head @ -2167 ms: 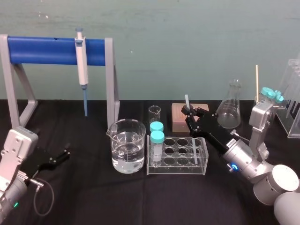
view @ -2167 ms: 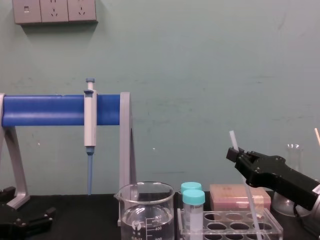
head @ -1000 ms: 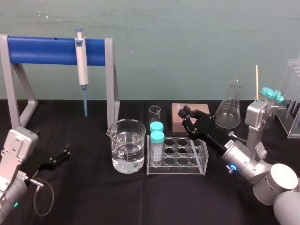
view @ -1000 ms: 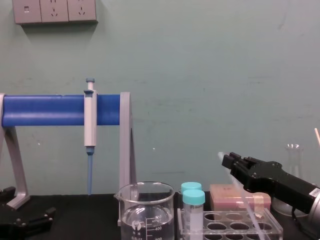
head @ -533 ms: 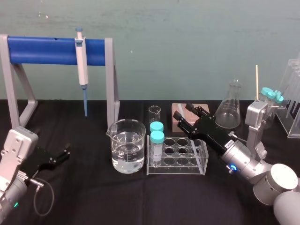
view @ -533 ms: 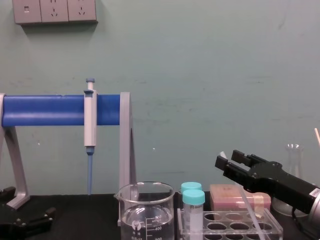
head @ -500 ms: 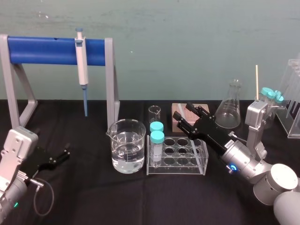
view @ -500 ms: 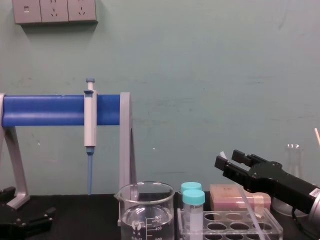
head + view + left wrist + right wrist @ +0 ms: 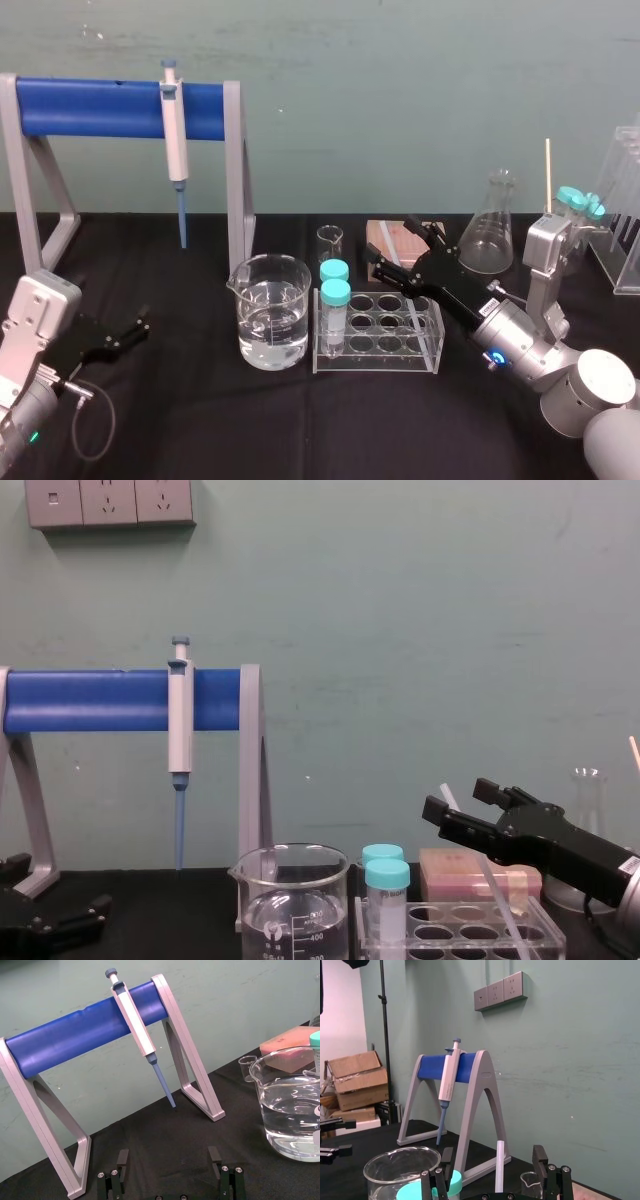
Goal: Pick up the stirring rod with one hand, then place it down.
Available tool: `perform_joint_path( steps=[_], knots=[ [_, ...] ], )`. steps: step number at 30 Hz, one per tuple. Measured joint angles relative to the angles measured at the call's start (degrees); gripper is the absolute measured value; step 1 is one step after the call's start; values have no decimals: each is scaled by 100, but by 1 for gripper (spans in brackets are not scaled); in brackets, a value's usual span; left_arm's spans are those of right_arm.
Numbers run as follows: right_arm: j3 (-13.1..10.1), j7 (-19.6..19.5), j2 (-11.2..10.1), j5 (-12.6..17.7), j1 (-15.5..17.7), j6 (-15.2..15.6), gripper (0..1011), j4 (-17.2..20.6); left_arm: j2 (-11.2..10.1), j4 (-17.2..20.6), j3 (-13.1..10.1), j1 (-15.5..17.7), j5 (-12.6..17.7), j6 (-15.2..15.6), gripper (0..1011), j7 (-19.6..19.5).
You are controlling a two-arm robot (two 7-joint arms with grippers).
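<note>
Glassy rod (image 9: 499, 1166) leaning in rack (image 9: 370, 362), smack between spread fingers of right gripper (image 9: 492, 1157) — left gripper (image 9: 168, 1157) parked far-left, spread too.

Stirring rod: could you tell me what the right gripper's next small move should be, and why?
Probably draw the right gripper straight back, fingers wide. Its jaws stand open either side of the stirring rod, and the rod leans with its lower end in the test tube rack, so a sideways move could knock it. The left gripper lies parked, open, at the left.
</note>
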State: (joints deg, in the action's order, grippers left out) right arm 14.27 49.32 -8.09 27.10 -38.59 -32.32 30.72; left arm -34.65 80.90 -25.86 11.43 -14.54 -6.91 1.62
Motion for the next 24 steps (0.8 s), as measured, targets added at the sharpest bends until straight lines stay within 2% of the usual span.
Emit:
perform_joint_path(
  steps=[4, 6, 9, 12, 13, 16, 19, 22, 24],
  knots=[
    [4, -44, -11, -22, 36, -3, 1000, 79, 0, 0, 0, 0, 0, 0, 1000, 0],
    [19, -346, -71, -171, 228, -46, 1000, 504, 0, 0, 0, 0, 0, 1, 1000, 0],
    [12, -605, -113, -271, 385, -64, 1000, 851, 0, 0, 0, -1, 0, 0, 1000, 0],
    [-31, -1093, -191, -450, 688, -17, 1000, 1529, 0, 0, 0, 0, 0, 0, 1000, 0],
    [-31, -1093, -191, -450, 688, -17, 1000, 1529, 0, 0, 0, 0, 0, 0, 1000, 0],
    [-97, -1573, -278, -649, 949, 161, 1000, 2078, 0, 0, 0, 0, -1, 0, 1000, 0],
    [-168, -1909, -347, -780, 1146, 408, 1000, 2452, 0, 0, 0, 0, 0, 0, 1000, 0],
    [-226, -2113, -397, -835, 1283, 640, 1000, 2684, 0, 0, 0, 0, 0, 0, 1000, 0],
    [-283, -2299, -455, -881, 1428, 909, 1000, 2890, 0, 0, 0, 0, 0, 0, 1000, 0]
  ],
)
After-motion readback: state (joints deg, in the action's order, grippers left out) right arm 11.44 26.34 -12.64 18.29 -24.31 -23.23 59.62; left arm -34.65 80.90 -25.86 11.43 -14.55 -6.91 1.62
